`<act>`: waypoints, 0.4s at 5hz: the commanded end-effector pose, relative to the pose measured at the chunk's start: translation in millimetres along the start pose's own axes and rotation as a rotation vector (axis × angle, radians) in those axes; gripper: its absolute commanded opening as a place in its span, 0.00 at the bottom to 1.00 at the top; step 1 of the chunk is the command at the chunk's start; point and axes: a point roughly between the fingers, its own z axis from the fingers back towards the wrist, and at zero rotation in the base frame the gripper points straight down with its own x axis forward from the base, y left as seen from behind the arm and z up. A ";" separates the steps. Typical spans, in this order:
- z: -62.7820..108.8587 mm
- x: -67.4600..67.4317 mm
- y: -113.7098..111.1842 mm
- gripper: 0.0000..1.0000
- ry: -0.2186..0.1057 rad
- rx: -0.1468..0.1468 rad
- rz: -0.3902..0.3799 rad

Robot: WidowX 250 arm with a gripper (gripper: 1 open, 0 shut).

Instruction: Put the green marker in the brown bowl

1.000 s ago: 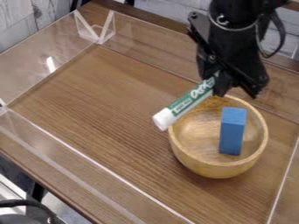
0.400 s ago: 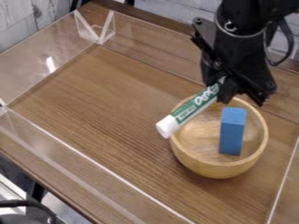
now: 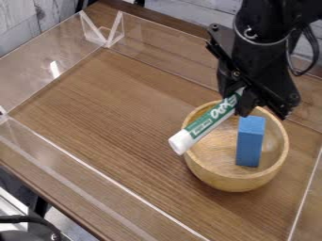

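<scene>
1. Wooden desk [image 3: 113,104] with brown grain fills the view, and low clear plastic walls [image 3: 101,33] stand around its edges.
2. At the upper right the black gripper [image 3: 247,92] points steeply down, and its fingers are closed on the green marker [image 3: 208,118], gripping it near its upper end.
3. From the fingers the marker slants down and to the left. Its lower, white end [image 3: 179,143] hangs outside the bowl, just past the near-left rim, and seems close to the desk.
4. Just below the fingers sits the brown bowl [image 3: 214,168], and the lower end of the marker crosses over its left rim; I cannot tell if it touches the rim.
5. Inside the bowl, just below and to the right of the fingers, a blue block [image 3: 251,141] stands upright and takes much of the free space.
6. My judgement: the marker is carried to the bowl but not yet placed.
7. Risk one: if the fingers let go now, the marker may tip over the rim and roll out on the desk, because its lower end is outside.
8. Risk two: if the arm goes lower, the fingers or the marker may knock the block over.
9. Risk three: pressing the marker on the rim could push or tilt the bowl.
</scene>
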 end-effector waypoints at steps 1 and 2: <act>17.8 7.0 5.7 0.00 -0.056 -0.004 0.022; 22.4 7.6 10.7 0.00 -0.060 -0.008 0.035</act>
